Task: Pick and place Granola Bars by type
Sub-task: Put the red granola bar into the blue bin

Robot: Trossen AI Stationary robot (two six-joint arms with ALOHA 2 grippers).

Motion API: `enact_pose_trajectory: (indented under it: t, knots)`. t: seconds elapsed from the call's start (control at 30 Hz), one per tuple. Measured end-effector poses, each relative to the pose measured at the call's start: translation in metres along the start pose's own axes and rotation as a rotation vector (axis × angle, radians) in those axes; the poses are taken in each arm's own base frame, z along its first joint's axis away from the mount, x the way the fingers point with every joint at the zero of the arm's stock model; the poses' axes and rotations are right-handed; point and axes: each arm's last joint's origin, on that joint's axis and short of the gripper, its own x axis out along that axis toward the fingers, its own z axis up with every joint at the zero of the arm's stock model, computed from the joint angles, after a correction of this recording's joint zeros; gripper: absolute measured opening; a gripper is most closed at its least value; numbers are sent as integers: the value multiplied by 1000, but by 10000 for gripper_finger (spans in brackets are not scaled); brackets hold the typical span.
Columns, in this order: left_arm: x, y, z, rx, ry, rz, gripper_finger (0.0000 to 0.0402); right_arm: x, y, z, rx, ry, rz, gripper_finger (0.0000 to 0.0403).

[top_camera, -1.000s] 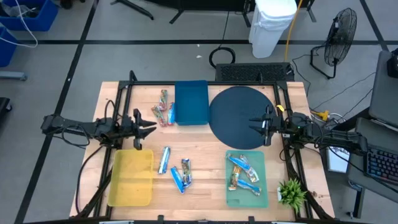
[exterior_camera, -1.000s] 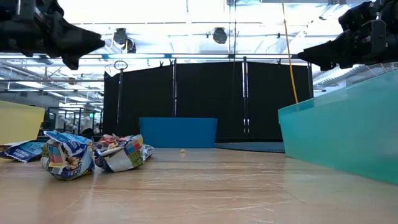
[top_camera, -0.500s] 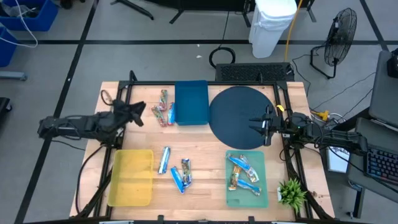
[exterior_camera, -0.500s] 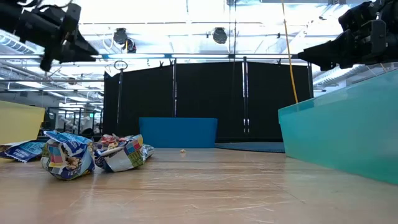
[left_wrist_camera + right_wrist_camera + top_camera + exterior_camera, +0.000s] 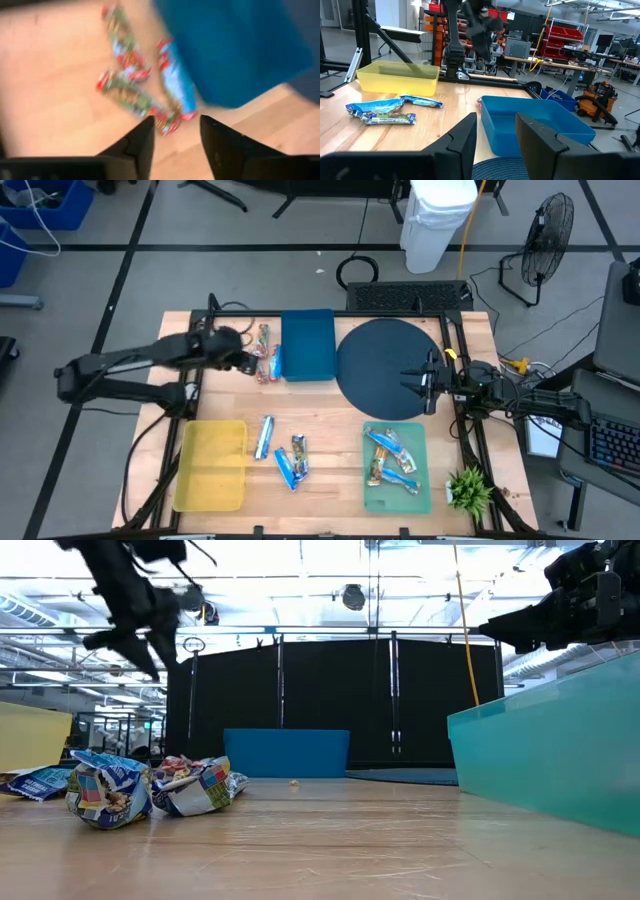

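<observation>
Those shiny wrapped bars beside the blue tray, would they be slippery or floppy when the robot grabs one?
Probably slippery: the bars have glossy wrappers. Their crimped ends look crumpled, so likely soft there and stiffer in the middle. Being small, they probably slide easily when nudged.

1. the left arm stretches from the table's left edge toward the far side, raised above the tabletop.
2. the left gripper (image 5: 244,360) points down and rightward, its fingers (image 5: 142,142) parted and empty.
3. the right arm waits at the right edge, level; the right gripper (image 5: 410,380) has its fingers (image 5: 465,137) apart, empty.
</observation>
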Motion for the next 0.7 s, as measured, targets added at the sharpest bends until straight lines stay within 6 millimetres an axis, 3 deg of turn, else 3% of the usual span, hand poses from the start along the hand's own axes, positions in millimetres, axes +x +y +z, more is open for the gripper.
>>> enact_pose_trajectory:
  t: [0.23,0.5,0.7]
  knots:
    - [52,2,12,-186,268,155,240,0,0,0,0,0,0,125]
    - [98,5,12,-233,354,308,248,0,0,0,0,0,0,125]
    - [121,1,16,-237,339,286,248,0,0,0,0,0,0,125]
